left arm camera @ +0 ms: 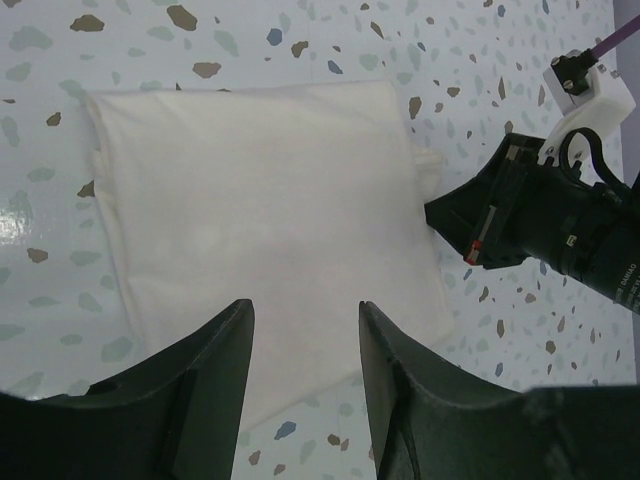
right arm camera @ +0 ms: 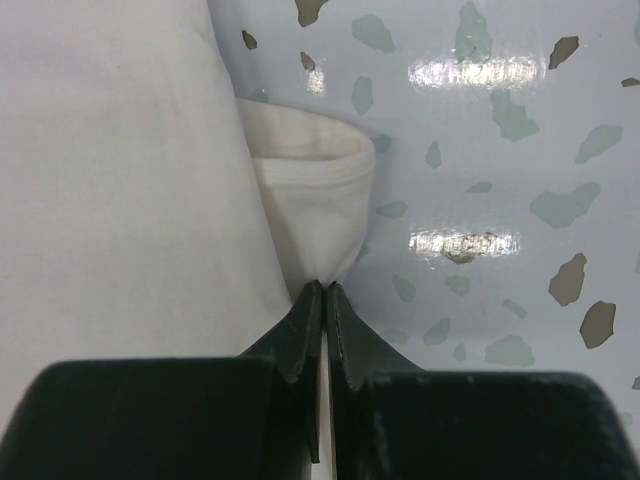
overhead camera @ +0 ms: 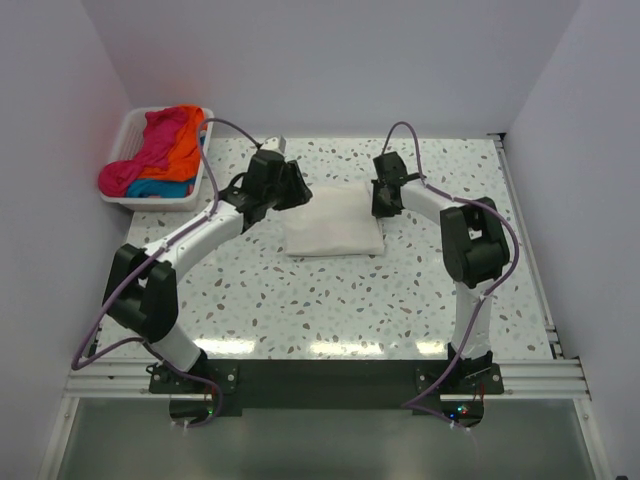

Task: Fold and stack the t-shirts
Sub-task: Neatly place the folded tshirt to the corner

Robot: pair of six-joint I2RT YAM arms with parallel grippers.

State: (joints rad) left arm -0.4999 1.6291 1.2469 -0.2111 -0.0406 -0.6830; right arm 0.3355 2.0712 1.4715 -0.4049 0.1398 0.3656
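A cream-white t-shirt (overhead camera: 335, 224) lies folded into a rectangle at the middle of the table, its logo hidden. My left gripper (overhead camera: 298, 187) is open and empty high above the shirt's left edge; in the left wrist view the shirt (left arm camera: 260, 200) shows between my fingers (left arm camera: 215, 350). My right gripper (overhead camera: 383, 208) is shut on a small flap of the cream-white t-shirt (right arm camera: 315, 210) sticking out at its right edge. Magenta-pink, orange and blue t-shirts (overhead camera: 160, 150) are piled in the basket.
A white slatted plastic basket (overhead camera: 128, 135) stands at the back left corner. White walls close in the table on the left, back and right. A metal rail (overhead camera: 530, 250) runs along the table's right edge.
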